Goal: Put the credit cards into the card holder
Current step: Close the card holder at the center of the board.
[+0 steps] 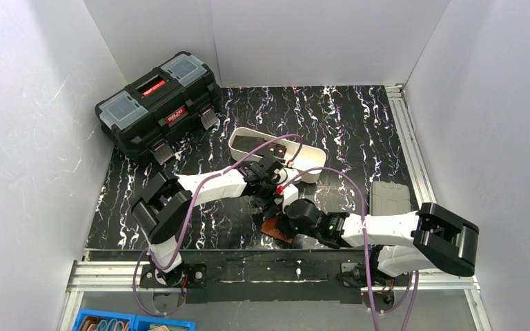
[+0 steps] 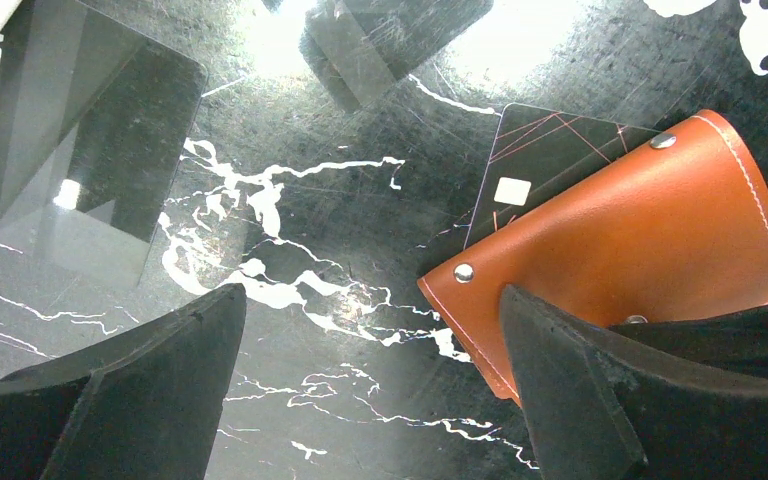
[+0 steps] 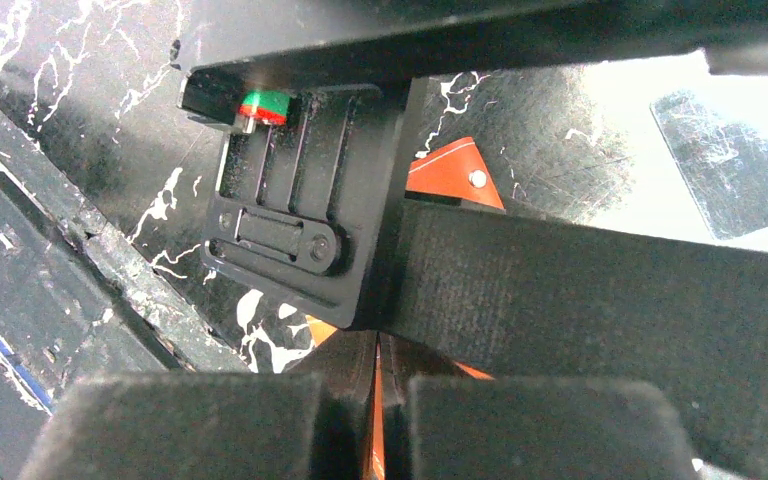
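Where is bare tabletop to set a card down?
Free: far right, between white tray and side rail, behind grey box; also left, between toolbox and left arm. Crowded: centre front, left hand and right hand at the wallet.

Credit card half beneath card holder.

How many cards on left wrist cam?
3 dark grey flat cards: left card on the marbled tabletop, top card at the frame's upper edge, pink-lined card partly covered by the brown leather wallet. Others may lie outside this view.
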Controlling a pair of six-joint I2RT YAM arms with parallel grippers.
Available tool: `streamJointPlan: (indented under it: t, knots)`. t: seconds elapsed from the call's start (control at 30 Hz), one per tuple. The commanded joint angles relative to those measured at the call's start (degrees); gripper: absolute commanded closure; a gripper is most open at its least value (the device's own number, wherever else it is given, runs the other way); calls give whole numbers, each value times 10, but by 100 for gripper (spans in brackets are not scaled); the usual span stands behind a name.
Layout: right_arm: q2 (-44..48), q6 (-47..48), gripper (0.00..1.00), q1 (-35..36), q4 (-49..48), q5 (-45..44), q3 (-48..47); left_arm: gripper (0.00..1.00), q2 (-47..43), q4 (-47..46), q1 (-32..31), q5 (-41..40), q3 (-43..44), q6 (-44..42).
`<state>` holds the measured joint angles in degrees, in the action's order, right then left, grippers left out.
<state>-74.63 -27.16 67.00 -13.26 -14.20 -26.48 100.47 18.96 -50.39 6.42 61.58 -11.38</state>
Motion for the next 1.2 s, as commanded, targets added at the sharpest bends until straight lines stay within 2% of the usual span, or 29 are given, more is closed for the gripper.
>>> streamJointPlan:
  t: [0.0,0.37,0.6,0.7,0.83,1.17]
  knots:
    - [-11,1,99,-22,47,-61,1,2,45,124,-24,-19,-57,-65]
    - [16,-27,99,-28,105,-76,6,2,36,127,-24,-22,-69,-74]
    - [-42,-29,99,-33,122,-62,-29,2,32,127,-23,-20,-71,-75]
    - [-64,-43,99,-39,169,-64,-55,2,26,130,-24,-18,-73,-78]
    - [-64,-74,99,-40,219,-72,-66,2,25,131,-23,-16,-75,-79]
    - [-76,-108,99,-65,238,-57,-63,2,19,135,-24,-5,-77,-84]
